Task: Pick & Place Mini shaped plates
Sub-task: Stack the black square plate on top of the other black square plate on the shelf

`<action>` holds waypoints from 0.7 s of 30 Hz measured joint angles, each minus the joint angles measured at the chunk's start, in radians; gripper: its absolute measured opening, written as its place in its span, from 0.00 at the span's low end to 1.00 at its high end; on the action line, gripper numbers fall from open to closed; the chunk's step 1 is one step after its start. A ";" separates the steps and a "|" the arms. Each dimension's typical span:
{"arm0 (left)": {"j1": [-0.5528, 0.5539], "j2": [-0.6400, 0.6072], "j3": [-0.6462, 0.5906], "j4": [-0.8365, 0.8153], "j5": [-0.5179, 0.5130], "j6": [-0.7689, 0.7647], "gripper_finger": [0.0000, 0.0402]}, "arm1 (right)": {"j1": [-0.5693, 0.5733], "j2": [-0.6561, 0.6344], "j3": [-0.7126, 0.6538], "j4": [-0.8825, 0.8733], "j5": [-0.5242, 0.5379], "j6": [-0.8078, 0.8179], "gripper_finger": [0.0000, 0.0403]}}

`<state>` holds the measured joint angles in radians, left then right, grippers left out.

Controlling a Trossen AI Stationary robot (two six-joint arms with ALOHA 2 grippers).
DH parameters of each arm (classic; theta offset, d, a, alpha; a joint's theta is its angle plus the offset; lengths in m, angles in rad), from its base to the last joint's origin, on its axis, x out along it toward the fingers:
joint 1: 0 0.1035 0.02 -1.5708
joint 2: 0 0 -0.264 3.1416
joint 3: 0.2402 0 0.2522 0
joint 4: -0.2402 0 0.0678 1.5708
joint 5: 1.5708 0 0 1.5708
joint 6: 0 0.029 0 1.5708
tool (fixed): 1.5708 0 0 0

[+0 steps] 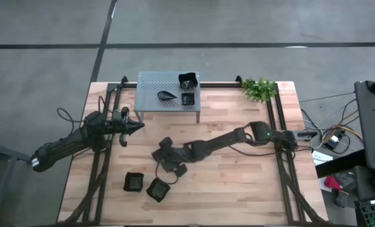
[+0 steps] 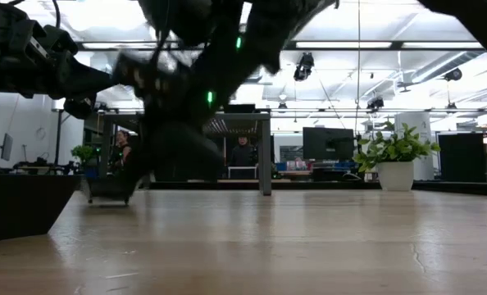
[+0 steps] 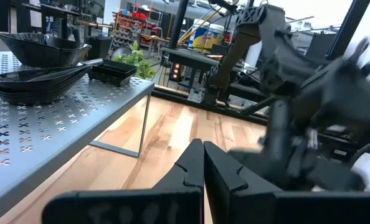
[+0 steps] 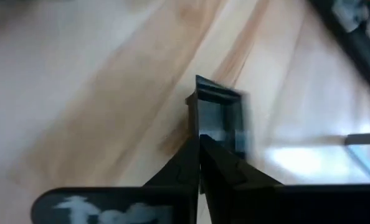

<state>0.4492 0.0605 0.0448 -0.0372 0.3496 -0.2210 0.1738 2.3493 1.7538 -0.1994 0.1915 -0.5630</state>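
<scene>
Near plates: two wavy black dishes (image 1: 134, 181) (image 1: 156, 189) on the table's (image 1: 238, 183) near left.
Right gripper (image 4: 199, 144): fingers together, pinching a small square plate's (image 4: 219, 121) rim at mid-table.
Shelf (image 1: 149, 94): leaf dish (image 1: 167, 96), long axis left-right.
Left gripper (image 3: 203, 163): closed, empty.

The table (image 1: 238, 183) is pale wood in planks, smooth with a soft sheen and visible grain. The shelf (image 3: 42, 124) is matt grey metal punched with small crosses, and the black plates (image 3: 38, 81) at its two o'clock corner look like glossy plastic.
</scene>
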 joint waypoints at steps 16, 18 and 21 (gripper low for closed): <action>0.000 0.001 0.000 0.000 0.000 0.000 0.01 | 0.045 -0.197 0.007 -0.161 0.208 0.033 0.02; 0.000 0.001 0.000 0.000 0.000 0.000 0.01 | 0.044 -0.235 0.006 -0.197 0.250 0.032 0.02; 0.000 0.001 0.000 0.000 0.000 0.000 0.01 | 0.029 -0.296 0.006 -0.246 0.288 0.034 0.02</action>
<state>0.4490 0.0616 0.0448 -0.0372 0.3496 -0.2207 0.2027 2.0535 1.7603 -0.4452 0.4790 -0.5285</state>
